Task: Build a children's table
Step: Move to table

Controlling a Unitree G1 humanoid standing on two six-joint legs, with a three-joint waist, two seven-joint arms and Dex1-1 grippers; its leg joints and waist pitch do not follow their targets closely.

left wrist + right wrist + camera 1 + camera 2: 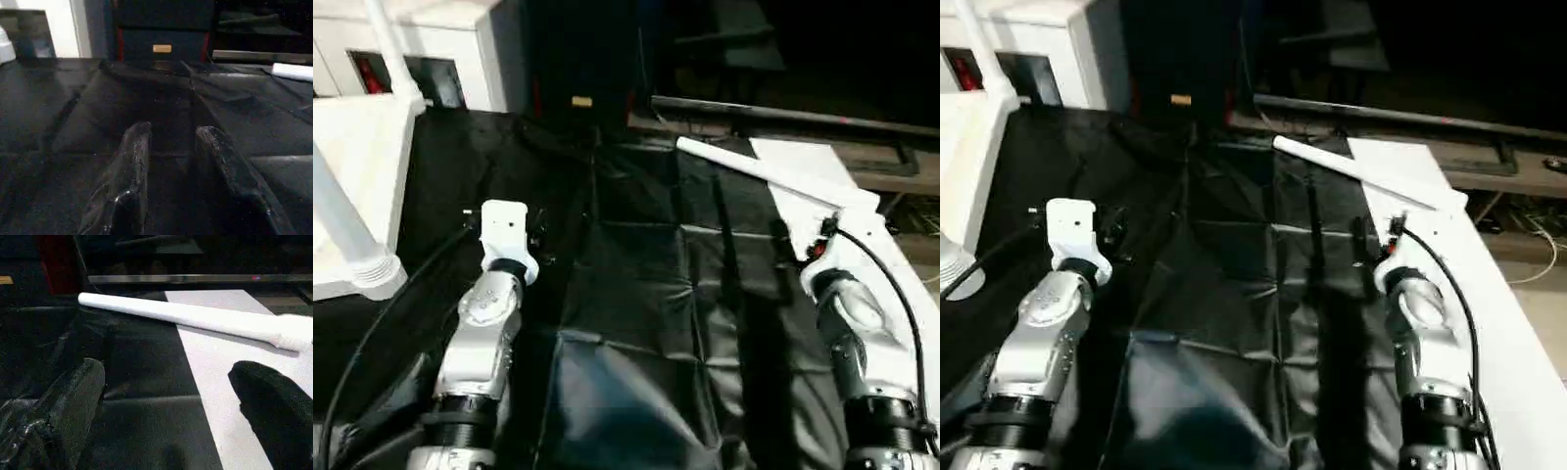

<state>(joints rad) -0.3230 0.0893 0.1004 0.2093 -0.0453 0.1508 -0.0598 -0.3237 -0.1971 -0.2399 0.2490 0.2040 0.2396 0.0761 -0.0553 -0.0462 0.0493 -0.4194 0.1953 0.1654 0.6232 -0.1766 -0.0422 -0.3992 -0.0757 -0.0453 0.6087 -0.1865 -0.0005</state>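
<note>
The children's table top [360, 147] lies upside down at the far left, with one white leg [340, 220] standing in its near corner socket [374, 269] and another leg [389, 44] rising at the back. A loose white leg [769, 171] lies across the cloth and the flat board at the right. My right gripper [168, 377] is open wide just short of that leg [195, 318], with nothing between its fingers [80, 384]. My left gripper [171, 134] hovers over the black cloth right of the table top, open by a narrow gap and empty.
A creased black cloth [646, 294] covers the work surface. A flat white board [808, 157] lies at the right edge. Behind stand a white cabinet [445, 39], a dark box with a yellow label [580, 101] and a metal rail [783, 116].
</note>
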